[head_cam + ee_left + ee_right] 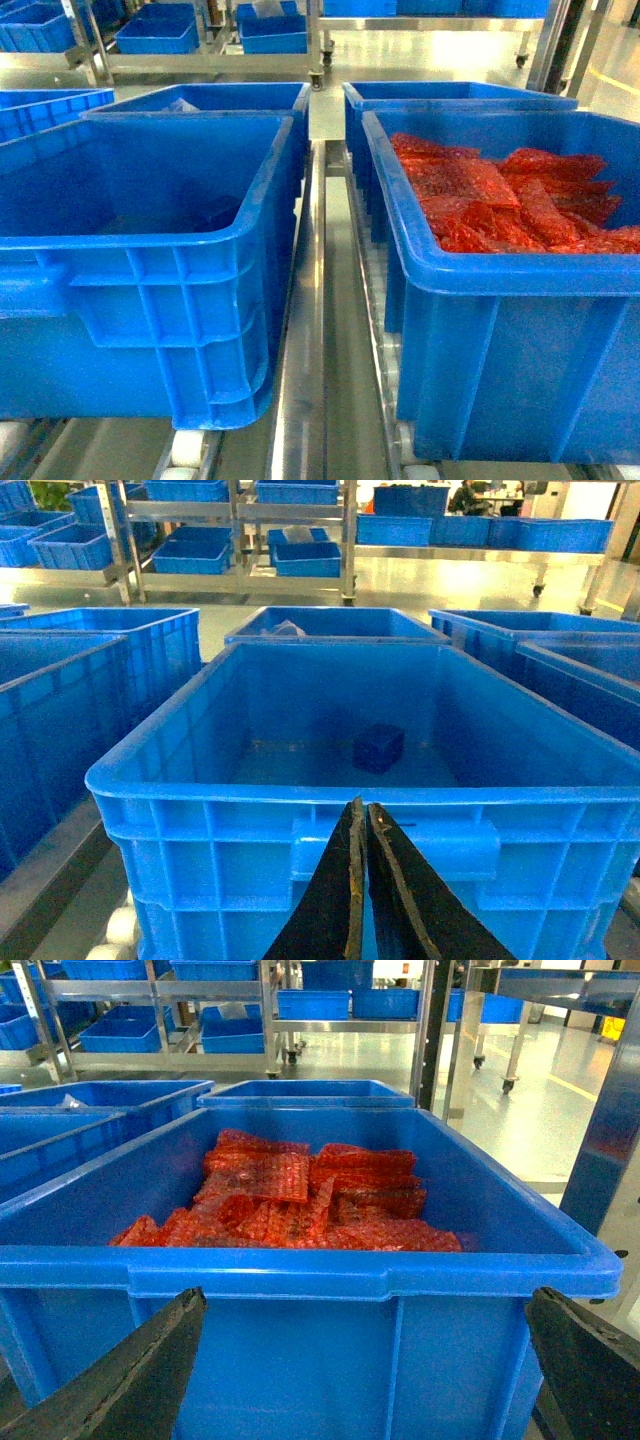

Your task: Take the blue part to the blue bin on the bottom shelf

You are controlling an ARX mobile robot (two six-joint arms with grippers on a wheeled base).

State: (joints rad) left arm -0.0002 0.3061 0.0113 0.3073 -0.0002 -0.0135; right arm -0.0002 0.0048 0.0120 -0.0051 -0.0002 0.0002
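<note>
Small dark-blue block part point(378, 748) lies inside large blue plastic bin point(300, 805). L gripper point(360, 880) outside bin's front wall, fingers together, empty. R gripper point(365, 1360) spread wide apart.

Part point(378, 748) inside left bin point(150, 215); pile of bags point(500, 195) in right bin point(520, 290) alongside.

The left gripper point(360, 880) is hanging low at the near wall of a large blue bin point(300, 810), its two dark fingers point(335, 900) pressing together with no gap showing between them and nothing caught there. Inside the bin, a small dark blue part point(378, 748) is sitting on the floor toward the far wall, right of centre. More blue bins point(90, 670) are standing alongside and behind, and metal shelving point(240, 530) is carrying further bins in the background.
</note>
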